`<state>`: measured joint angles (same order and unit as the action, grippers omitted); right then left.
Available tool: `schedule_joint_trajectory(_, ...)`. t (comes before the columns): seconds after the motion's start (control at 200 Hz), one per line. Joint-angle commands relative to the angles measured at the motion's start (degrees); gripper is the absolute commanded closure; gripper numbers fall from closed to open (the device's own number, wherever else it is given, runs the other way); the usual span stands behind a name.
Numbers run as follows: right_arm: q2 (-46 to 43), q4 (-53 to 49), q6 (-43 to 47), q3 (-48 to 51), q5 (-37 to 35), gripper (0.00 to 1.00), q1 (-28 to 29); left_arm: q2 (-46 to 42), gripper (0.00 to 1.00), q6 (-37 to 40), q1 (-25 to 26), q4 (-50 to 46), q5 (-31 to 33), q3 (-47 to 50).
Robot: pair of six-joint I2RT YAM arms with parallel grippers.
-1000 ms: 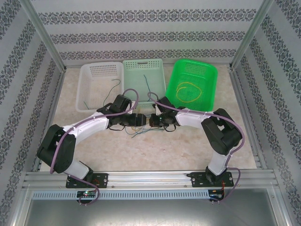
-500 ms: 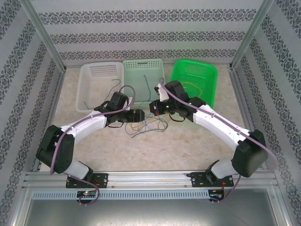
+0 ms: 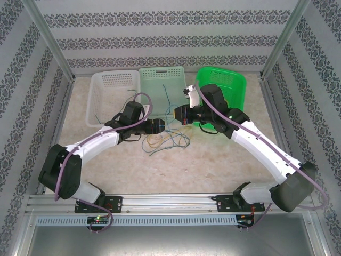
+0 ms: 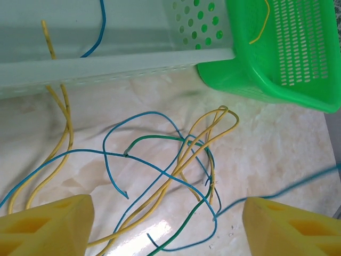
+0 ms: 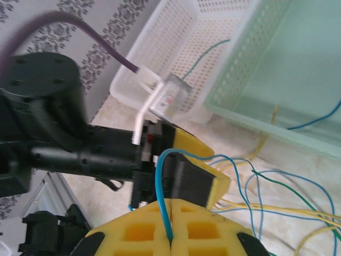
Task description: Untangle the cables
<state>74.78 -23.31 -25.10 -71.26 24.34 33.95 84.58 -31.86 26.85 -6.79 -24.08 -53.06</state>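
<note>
A tangle of yellow, blue and green cables lies on the table in front of the baskets. In the left wrist view the tangle spreads between and beyond my left gripper, whose yellow pads stand wide apart, open, with nothing pinched. My right gripper is shut on a blue cable, which arcs up out of its pads and runs back down to the tangle. From above, the right gripper is raised just beyond the left gripper.
Three baskets line the far side: a white basket with a green wire, a pale green basket with a blue wire, and a green basket. Patterned walls and metal posts enclose the table.
My right arm has stretched toward the baskets and risen, drawing the blue cable out of the tangle. The left gripper has risen slightly over the tangle, its jaws a little narrower.
</note>
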Motion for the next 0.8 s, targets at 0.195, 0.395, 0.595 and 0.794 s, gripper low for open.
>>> schedule_joint_trajectory(0.195, -3.4, 2.7, 0.1, -4.9, 1.5, 1.0, -0.2, 0.6, 0.26, -1.4, -0.4, 4.4, -1.4, -1.5)
schedule_joint_trajectory(0.395, -3.2, 2.7, 1.4, -10.7, 2.0, 1.0, -0.2, 1.8, 0.24, -1.7, -0.3, 4.5, -3.3, -0.7)
schedule_joint_trajectory(0.595, -1.2, 1.8, 3.2, -20.7, 3.3, 1.0, 0.1, 3.0, 0.24, -2.2, 0.4, 5.3, -4.2, -0.7)
schedule_joint_trajectory(0.794, 1.7, 1.8, 3.7, -30.1, 5.3, 1.0, 0.5, 3.2, 0.24, -1.4, 1.5, 7.1, -5.2, -1.5)
